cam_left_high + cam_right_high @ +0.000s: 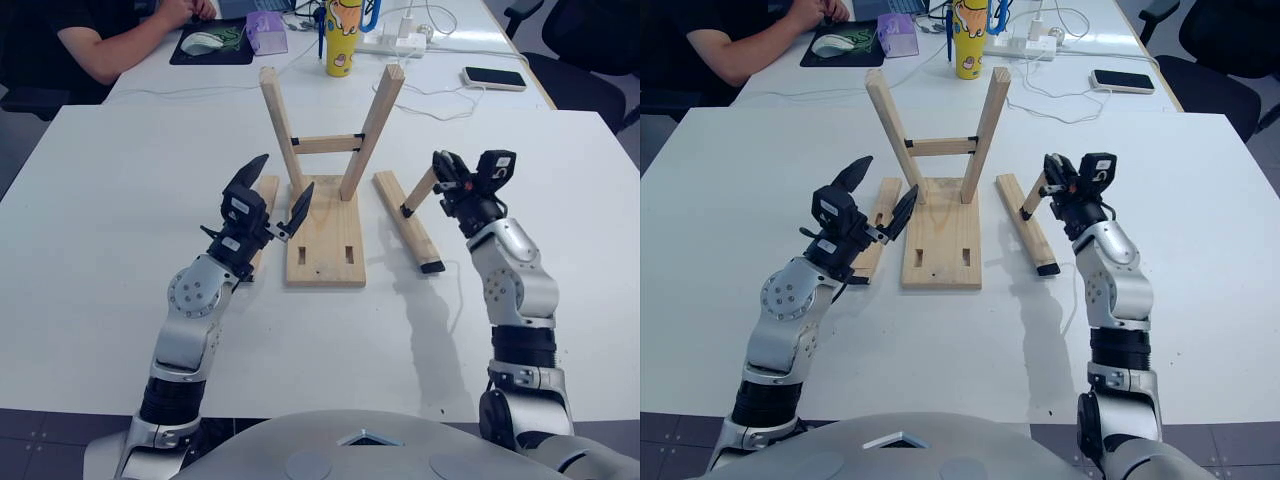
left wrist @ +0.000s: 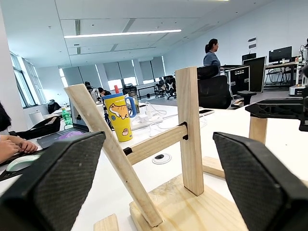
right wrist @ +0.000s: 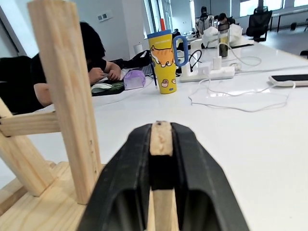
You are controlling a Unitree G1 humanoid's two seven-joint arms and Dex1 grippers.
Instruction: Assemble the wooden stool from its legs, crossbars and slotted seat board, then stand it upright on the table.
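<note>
The slotted seat board (image 1: pixel 327 245) lies flat mid-table. Two legs (image 1: pixel 372 130) stand up from its far end, joined by a crossbar (image 1: pixel 327 144). My left gripper (image 1: pixel 283 178) hovers open at the board's left edge, above a loose leg (image 1: pixel 886 195) lying partly hidden under it. In the left wrist view its pads (image 2: pixel 53 178) frame the standing legs (image 2: pixel 188 130). To the board's right another leg (image 1: pixel 408 222) lies flat with a short crossbar (image 1: pixel 420 190) rising from it. My right gripper (image 1: pixel 440 170) is shut on that crossbar's top end (image 3: pixel 161 137).
Behind the stool stand a yellow cup (image 1: pixel 343 40), a purple box (image 1: pixel 266 32) and a power strip (image 1: pixel 395 42) with cables. A phone (image 1: pixel 494 77) lies at the back right. A person's arm (image 1: pixel 120 40) rests at the back left. Bare white table (image 1: pixel 120 200) surrounds the parts.
</note>
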